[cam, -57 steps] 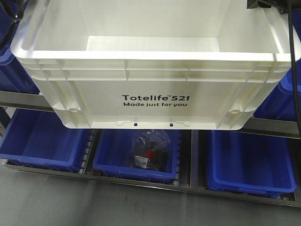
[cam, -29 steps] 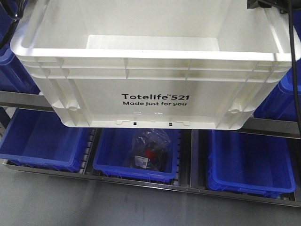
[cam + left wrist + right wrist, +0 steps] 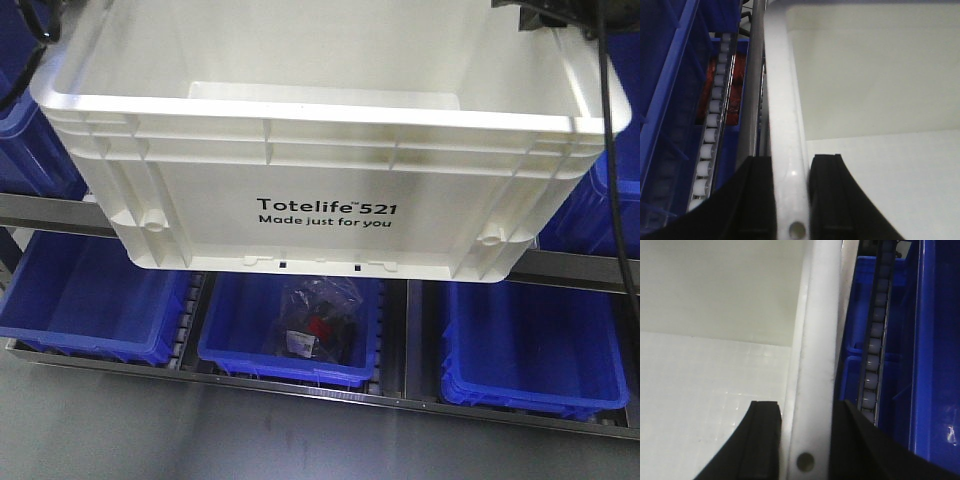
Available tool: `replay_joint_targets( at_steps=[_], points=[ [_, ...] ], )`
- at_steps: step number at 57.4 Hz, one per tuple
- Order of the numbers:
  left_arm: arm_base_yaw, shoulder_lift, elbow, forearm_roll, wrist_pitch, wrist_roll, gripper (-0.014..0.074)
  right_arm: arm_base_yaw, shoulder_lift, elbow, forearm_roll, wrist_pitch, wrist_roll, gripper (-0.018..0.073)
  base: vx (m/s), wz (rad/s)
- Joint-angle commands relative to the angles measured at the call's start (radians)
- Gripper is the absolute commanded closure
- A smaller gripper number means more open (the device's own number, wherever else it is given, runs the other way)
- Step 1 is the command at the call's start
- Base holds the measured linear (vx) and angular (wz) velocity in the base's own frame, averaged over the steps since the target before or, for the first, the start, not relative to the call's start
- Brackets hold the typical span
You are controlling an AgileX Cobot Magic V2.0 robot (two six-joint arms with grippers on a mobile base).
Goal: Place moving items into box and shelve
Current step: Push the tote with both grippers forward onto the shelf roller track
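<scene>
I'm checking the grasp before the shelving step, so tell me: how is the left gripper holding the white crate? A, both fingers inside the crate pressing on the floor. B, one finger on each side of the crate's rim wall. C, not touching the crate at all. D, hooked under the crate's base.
B: in the left wrist view the left gripper straddles the rim of the white crate, one black finger outside the wall and the other inside.

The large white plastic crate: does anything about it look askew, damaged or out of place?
The large white plastic crate looks undamaged and roughly level, each side rim clamped by a hand: left hand, right hand. One oddity: no fruit-like items show on the visible parts of its floor.
</scene>
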Motion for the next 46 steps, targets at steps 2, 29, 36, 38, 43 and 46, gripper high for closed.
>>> replay_joint_targets(
  at_steps=[2, 29, 36, 38, 43, 46],
  points=[
    [-0.004, -0.011, -0.037, 0.090, -0.234, 0.009, 0.0594, -0.005, -0.013, -0.044, -0.048, -0.206, -0.018, 0.0564, 0.00, 0.00],
    [0.049, 0.150, -0.037, 0.204, -0.442, -0.132, 0.0594, -0.005, 0.085, -0.044, -0.087, -0.411, -0.012, 0.0564, 0.00, 0.00],
    [0.095, 0.183, -0.037, 0.204, -0.495, -0.158, 0.0594, -0.005, 0.123, -0.044, -0.087, -0.459, -0.010, 0.0564, 0.00, 0.00],
    [0.105, 0.188, -0.037, 0.204, -0.509, -0.158, 0.0594, -0.005, 0.134, -0.044, -0.086, -0.477, -0.004, 0.0564, 0.00, 0.00],
    [0.123, 0.201, -0.037, 0.204, -0.542, -0.158, 0.0594, -0.005, 0.156, -0.044, -0.086, -0.525, 0.015, 0.0564, 0.00, 0.00],
    [0.128, 0.208, -0.037, 0.202, -0.577, -0.158, 0.0594, -0.005, 0.167, -0.044, -0.088, -0.545, 0.023, 0.0564, 0.00, 0.00]
  ],
)
